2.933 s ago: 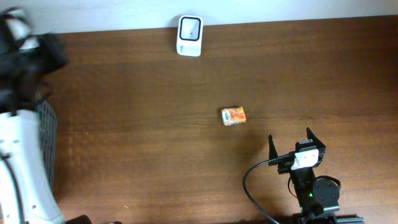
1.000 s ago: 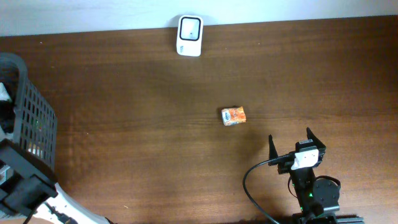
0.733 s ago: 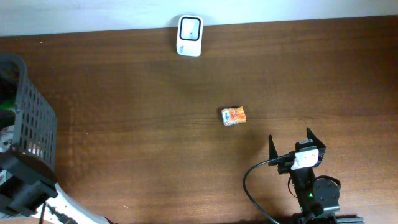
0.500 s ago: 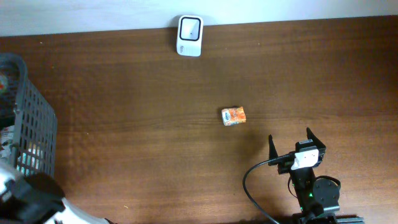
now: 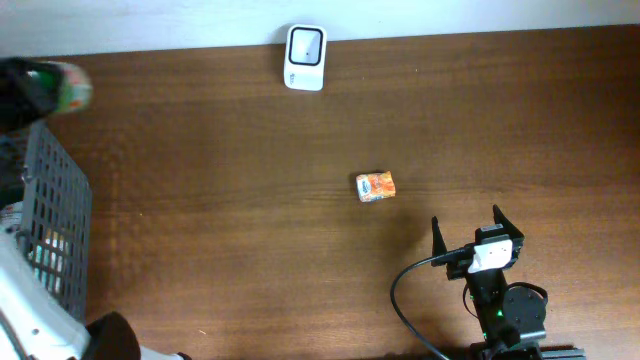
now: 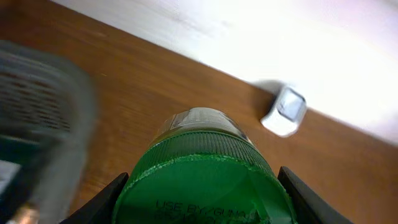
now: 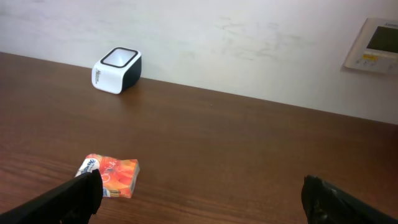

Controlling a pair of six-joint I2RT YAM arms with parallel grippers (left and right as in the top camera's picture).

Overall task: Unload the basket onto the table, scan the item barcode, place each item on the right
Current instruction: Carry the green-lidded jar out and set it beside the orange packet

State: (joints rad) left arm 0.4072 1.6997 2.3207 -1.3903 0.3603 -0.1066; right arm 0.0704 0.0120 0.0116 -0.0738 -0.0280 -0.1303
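Left arm (image 5: 30,300), crouched low at the near-left corner of the counter (image 5: 250,250) a second ago, now reaches up to the far-left edge; its claw (image 6: 200,205) grips a green-capped jar (image 5: 70,88), seen blurred just beyond the far end of the grey basket (image 5: 60,220), over wood that was bare half a second earlier

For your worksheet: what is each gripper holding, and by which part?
Left gripper grips a green-capped bottle at its cap; right gripper holds nothing.
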